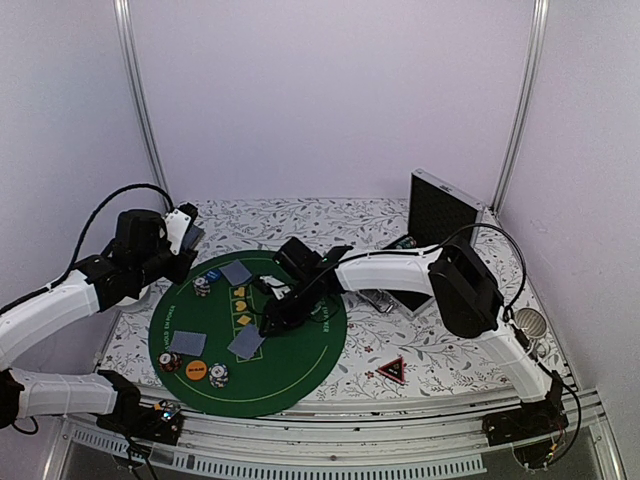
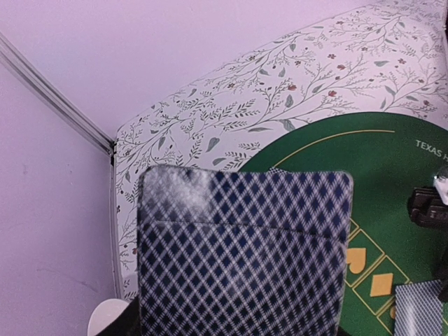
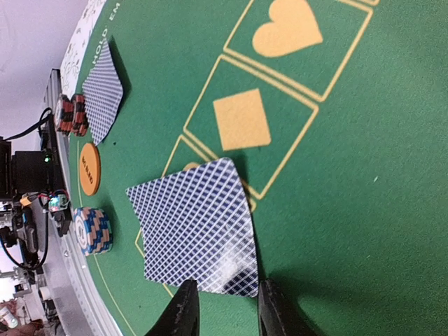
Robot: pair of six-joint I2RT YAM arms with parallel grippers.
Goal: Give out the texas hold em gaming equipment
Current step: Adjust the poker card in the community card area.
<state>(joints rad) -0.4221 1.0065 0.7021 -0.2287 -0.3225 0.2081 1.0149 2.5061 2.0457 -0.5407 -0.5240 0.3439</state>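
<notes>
1. Fingers on the right arm, the right fingers, sit low over the green mat, a little apart with nothing clamped between them
2. The near edge of a face-down playing card lies right at their tips; whether they touch it I cannot tell
3. That card rests on the mat, partly covering the yellow printed boxes just below the diamond mark and the heart mark
4. The left fingers hang above the mat's rear left edge, well apart from the right fingers. They have hold of a pack of cards with blue crosshatched backs, which fills the left wrist view and hides the fingers there
5. Two more single cards lie face down on the mat: the rear card toward the back and the front-left card near the left rim
6. Three small chip stacks stand on the mat: the rear stack just left of the rear card, the red-striped stack beside the front-left card, and the blue-striped stack at the front
7. The orange disc lies flat between the red-striped and blue-striped stacks
8. The red-black triangle token lies off the mat to its right, on the floral table
</notes>
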